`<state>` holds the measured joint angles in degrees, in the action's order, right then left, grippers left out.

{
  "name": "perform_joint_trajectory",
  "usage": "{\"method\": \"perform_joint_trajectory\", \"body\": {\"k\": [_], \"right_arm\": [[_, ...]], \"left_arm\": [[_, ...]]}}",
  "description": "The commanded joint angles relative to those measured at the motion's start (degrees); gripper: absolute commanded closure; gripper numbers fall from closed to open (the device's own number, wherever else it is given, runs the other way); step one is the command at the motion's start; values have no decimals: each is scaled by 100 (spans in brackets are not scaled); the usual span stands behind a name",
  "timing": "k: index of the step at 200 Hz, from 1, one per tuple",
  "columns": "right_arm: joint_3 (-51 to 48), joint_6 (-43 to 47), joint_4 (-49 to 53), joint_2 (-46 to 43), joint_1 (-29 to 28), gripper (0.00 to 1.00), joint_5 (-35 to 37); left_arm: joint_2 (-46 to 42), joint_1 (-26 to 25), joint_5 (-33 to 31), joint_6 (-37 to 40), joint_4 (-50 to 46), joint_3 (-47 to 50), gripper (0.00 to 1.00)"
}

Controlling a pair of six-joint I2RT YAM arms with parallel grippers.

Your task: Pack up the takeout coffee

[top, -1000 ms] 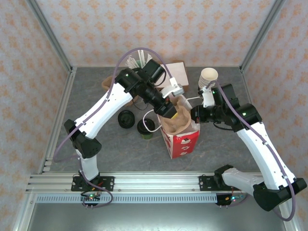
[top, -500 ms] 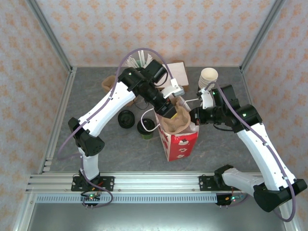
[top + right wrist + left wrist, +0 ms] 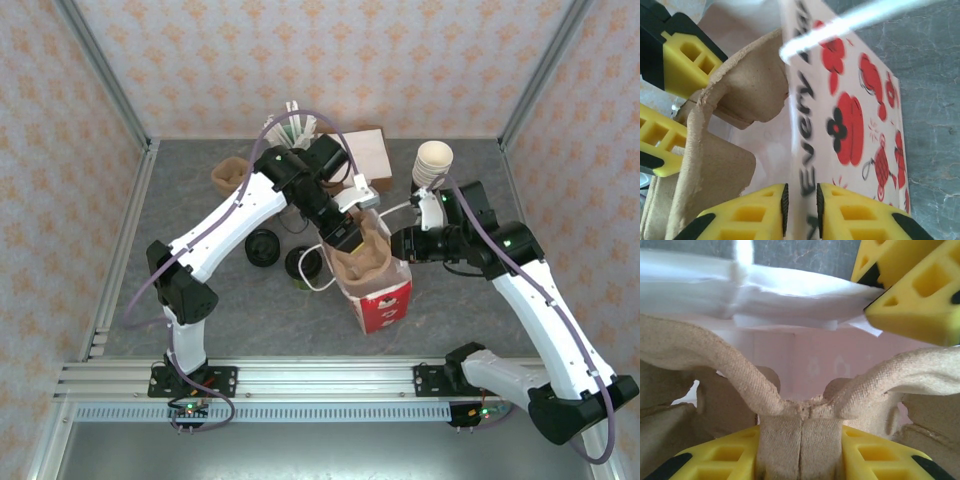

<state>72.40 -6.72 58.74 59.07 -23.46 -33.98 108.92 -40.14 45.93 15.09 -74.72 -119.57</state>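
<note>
The coffee point(image 3: 301, 264) stands on the counter point(image 3: 260, 322) just left of the red bag point(image 3: 385, 305), outside it. The left gripper point(image 3: 800, 452) is clamped on the middle handle of a cardboard cup carrier point(image 3: 730, 365) sitting in the bag. The right gripper point(image 3: 801, 200) straddles the bag's wall, jaws slightly parted.

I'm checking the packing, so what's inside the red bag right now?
A brown pulp cup carrier fills the open top of the red bag, gripped by the left gripper. It covers the bag's bottom, so anything beneath cannot be seen.
</note>
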Motion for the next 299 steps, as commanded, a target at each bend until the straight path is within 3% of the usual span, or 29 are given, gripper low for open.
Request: {"method": "perform_joint_trajectory", "body": {"k": [1, 100, 174, 245, 299], "right_arm": [[-59, -143, -152, -71, -5, 69, 306], [522, -567, 483, -179, 9, 47, 1031], [357, -885, 1023, -516, 17, 45, 1451], [153, -1180, 1138, -817, 11, 43, 1628], [-228, -1552, 962, -913, 10, 44, 1707]], "left_arm": [[12, -43, -111, 45, 119, 69, 64], [272, -267, -1051, -872, 458, -110, 63], [305, -328, -1032, -1489, 574, -387, 63], [215, -360, -1489, -2908, 889, -217, 63], [165, -636, -2166, -3232, 878, -234, 63]]}}
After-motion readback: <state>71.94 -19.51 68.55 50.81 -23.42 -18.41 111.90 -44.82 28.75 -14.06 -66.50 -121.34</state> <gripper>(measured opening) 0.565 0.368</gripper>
